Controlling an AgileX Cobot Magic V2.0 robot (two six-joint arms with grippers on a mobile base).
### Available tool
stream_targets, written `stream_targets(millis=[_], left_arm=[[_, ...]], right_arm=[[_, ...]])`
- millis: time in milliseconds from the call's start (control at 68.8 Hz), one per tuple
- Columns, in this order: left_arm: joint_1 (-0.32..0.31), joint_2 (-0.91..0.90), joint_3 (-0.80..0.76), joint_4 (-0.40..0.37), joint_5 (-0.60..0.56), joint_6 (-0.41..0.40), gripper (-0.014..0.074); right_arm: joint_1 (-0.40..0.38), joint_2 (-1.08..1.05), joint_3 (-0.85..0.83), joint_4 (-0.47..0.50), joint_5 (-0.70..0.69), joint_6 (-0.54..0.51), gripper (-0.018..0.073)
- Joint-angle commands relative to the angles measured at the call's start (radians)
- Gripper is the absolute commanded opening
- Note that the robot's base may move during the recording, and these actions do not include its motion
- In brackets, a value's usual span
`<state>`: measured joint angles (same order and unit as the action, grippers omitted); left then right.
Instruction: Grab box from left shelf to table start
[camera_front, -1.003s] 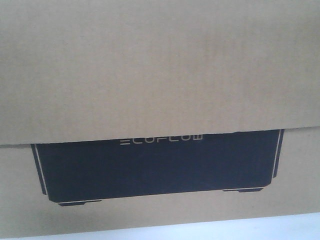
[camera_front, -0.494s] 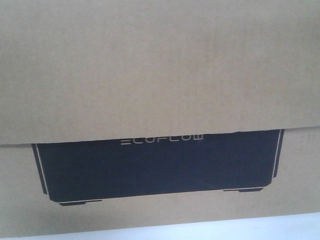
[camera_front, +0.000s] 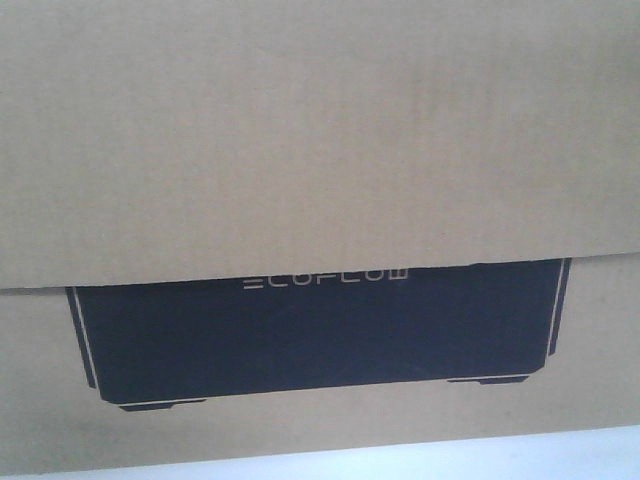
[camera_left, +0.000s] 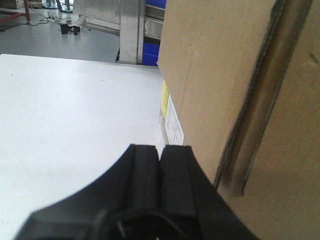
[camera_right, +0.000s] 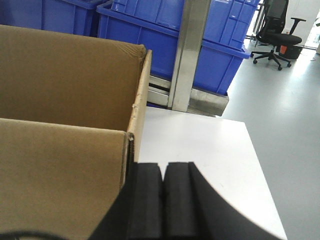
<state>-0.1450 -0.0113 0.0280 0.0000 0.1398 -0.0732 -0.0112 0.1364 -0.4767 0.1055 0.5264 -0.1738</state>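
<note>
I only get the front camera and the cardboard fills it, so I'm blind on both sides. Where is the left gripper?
Observer: The left gripper is shut, beside the box, over the table.
Operator: And the right one?
Observer: The right gripper is shut too, at the box's other side.
Operator: Anything behind the table?
Observer: Blue crates and a metal post stand past its far edge.

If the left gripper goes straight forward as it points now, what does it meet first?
Probably nothing soon: the shut left gripper points along the bare table, passing beside the box. Far ahead stands a metal post.
</note>
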Motion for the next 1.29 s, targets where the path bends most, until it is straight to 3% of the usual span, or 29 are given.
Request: stream_targets(millis=[0,770,1017,1148,1235,1279], left_arm=[[-0.003,-0.017,-0.002,-0.017,-0.105,0.000,-0.0099],[-0.005,-0.017,-0.002,-0.021,-0.105,0.000,-0.0099],[-0.005,-0.017,-0.002,-0.021,-0.105,0.000,-0.0099],[-0.005,-0.017,-0.002,-0.021,-0.105,0.000,-0.0099],[-0.005,-0.017,-0.002,-0.021,-0.105,0.000,-0.0099],[-0.005,-0.017,-0.002,-0.021,-0.105,0.000,-0.0099]], right_arm=[[-0.002,0.014,-0.025,-0.005,-0.089,-0.010,0.0057],[-0.002,0.014,-0.010,-0.021,-0.112,-0.011,0.0057],[-0.005,-0.038,0.270,-0.021,-0.372,0.115,0.0057],[-0.005,-0.116,0.433,-0.021,-0.494,0.133,0.0057],[-0.005,-0.160,0.516,-0.021,-0.557,0.133,0.0057],[-0.005,-0.154,0.510,-0.021,-0.520,0.133,0.0057]])
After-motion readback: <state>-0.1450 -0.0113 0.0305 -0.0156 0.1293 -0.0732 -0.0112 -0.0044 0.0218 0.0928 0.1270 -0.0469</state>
